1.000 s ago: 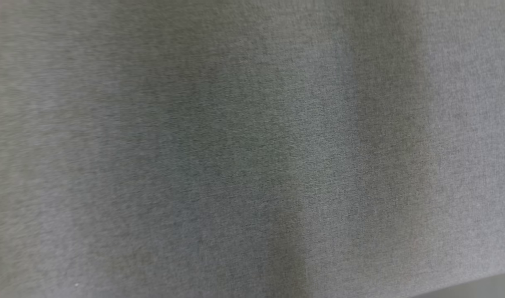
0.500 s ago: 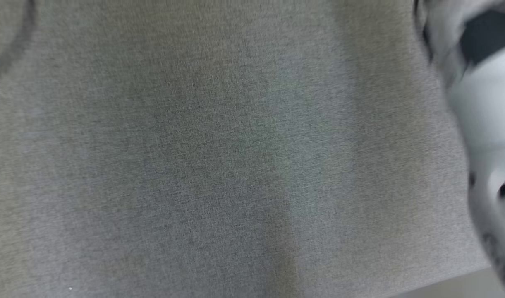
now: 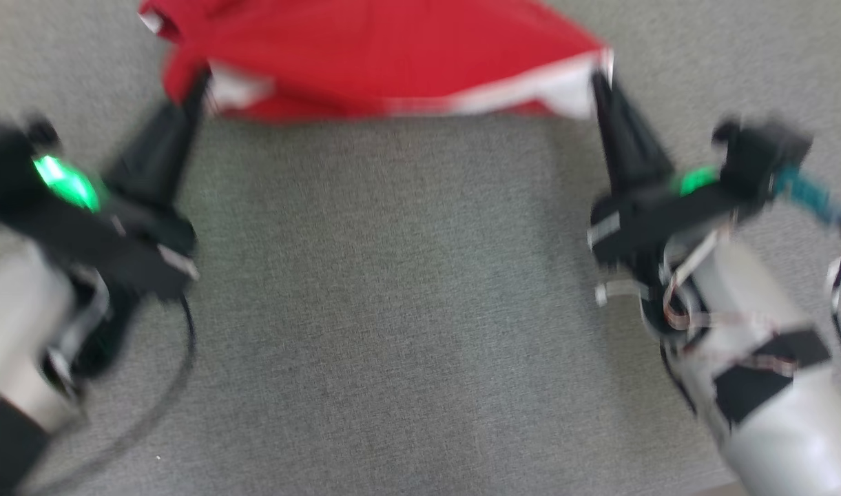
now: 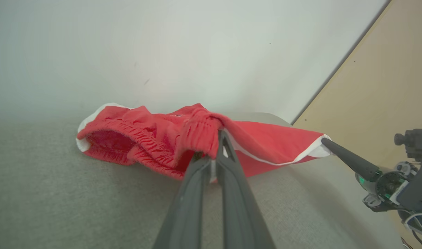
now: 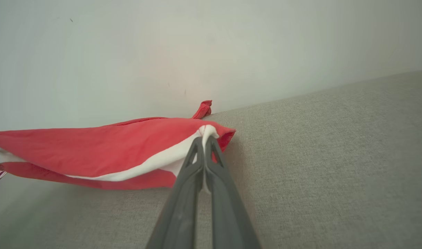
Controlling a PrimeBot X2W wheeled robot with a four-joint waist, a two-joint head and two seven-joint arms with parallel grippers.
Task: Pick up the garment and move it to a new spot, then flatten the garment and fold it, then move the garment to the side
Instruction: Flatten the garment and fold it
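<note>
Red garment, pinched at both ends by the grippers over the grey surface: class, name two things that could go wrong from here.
1. The right gripper holds only the thin white corner of the red garment; a tug might slip it free.
2. The left gripper clamps the bunched elastic waistband, so the cloth may land creased on the grey surface rather than flat.

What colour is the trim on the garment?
White trim on the red garment; clearest in the right wrist view.
</note>
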